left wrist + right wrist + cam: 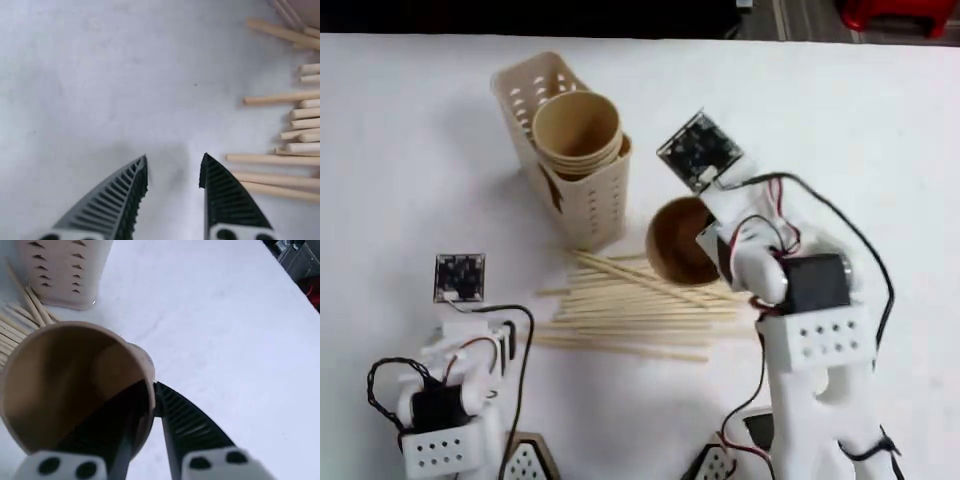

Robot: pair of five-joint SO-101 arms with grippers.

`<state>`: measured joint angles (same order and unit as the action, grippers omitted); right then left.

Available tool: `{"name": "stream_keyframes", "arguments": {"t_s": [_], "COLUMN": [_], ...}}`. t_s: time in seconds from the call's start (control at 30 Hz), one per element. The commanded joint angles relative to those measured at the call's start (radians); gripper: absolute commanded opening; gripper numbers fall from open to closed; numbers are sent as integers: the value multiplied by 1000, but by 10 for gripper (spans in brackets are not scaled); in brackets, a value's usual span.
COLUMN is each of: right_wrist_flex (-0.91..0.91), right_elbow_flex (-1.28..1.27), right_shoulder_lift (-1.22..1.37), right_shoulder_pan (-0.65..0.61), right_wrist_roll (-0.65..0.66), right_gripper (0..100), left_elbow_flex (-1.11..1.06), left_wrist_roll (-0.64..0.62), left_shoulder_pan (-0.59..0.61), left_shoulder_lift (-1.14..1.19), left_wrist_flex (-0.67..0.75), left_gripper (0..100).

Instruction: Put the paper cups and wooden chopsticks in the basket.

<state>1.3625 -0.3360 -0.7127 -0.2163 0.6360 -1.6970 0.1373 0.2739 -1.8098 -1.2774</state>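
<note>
Paper cup (678, 242), high view: held mouth-up in the right gripper (718, 252), just over the far end of the chopsticks (635, 315), near the basket (590, 205) but not in it. Stacked cups (577, 128) sit nested in the basket, which stands upright on the table (410, 150). The chopsticks lie in a loose pile on the table in front of the basket. None are in it.

Left wrist view: left gripper (174, 162) has its fingers spread with nothing between them, low over bare table. Chopstick ends (295, 120) are just beside it.

Right wrist view: right gripper (147, 390) fingers are clamped on the cup wall at the rim, one inside the paper cup (65, 370) and one outside. The basket (60, 270) stands beyond.

Step in hand, as I judge it, is carrying this cup over and nesting it on the stack. To do it well:
- Raise it clear of the top cup's rim.
- Keep it mouth-up and centre it over the stack.
- Lower it in before letting go.

The hold is on thin paper, so it may slip or crumple. Bumping the basket wall could tip the basket.
</note>
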Motion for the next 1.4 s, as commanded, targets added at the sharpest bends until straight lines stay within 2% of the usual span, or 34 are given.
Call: {"name": "stream_keyframes", "arguments": {"t_s": [0.0,0.23,0.4,0.67,0.97,1.2,1.37], "right_wrist_flex": [97,119,73,-143,-384,-463,-452], "right_elbow_flex": [189,356,439,473,479,479,496], "right_shoulder_lift": [-31,-31,-30,-13,209,344,406], "right_shoulder_pan": [2,1,-90,-199,-288,-286,-272], "right_wrist_roll": [-21,-75,-149,-298,-384,-431,-459], "right_gripper": [19,20,20,20,20,21,21], "left_elbow_flex": [5,5,5,5,5,5,5], "left_wrist_roll": [-12,-12,-12,-12,-12,-12,-12], "left_shoulder_pan": [-15,-15,-15,-15,-15,-15,-15], "left_shoulder_lift": [-10,-10,-10,-10,-10,-10,-10], "left_wrist_flex": [-8,-8,-8,-8,-8,-8,-8], "left_gripper": [181,181,181,181,181,181,181]}}
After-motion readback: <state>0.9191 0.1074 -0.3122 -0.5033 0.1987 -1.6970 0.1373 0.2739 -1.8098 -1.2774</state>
